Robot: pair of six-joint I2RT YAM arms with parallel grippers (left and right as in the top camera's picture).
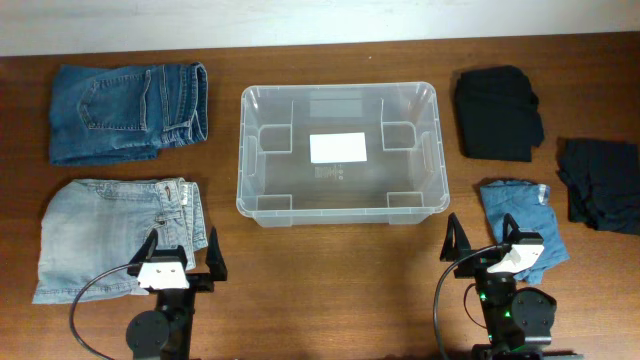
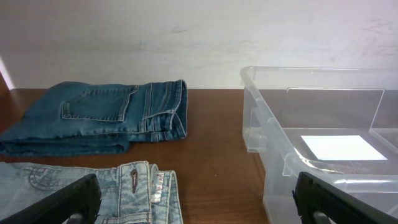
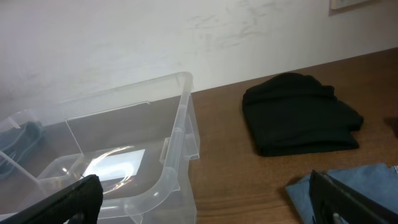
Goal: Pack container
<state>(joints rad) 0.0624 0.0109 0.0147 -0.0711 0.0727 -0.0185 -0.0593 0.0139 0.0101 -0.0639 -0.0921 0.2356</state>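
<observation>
Both arms sat at the near edge of the overhead view, one at the left and one at the right, well apart from each other. The left gripper (image 1: 182, 235) pointed straight forward, away from its base. Its two black fingers (image 1: 214, 255) were spread wide with nothing between them, and a white housing (image 1: 163, 270) sat on the wrist behind them. The right gripper (image 1: 480, 224) pointed the same way, turned slightly to one side, with its jaws likewise fully spread and holding nothing. In each wrist view only the dark finger ends showed, one in each lower corner.
</observation>
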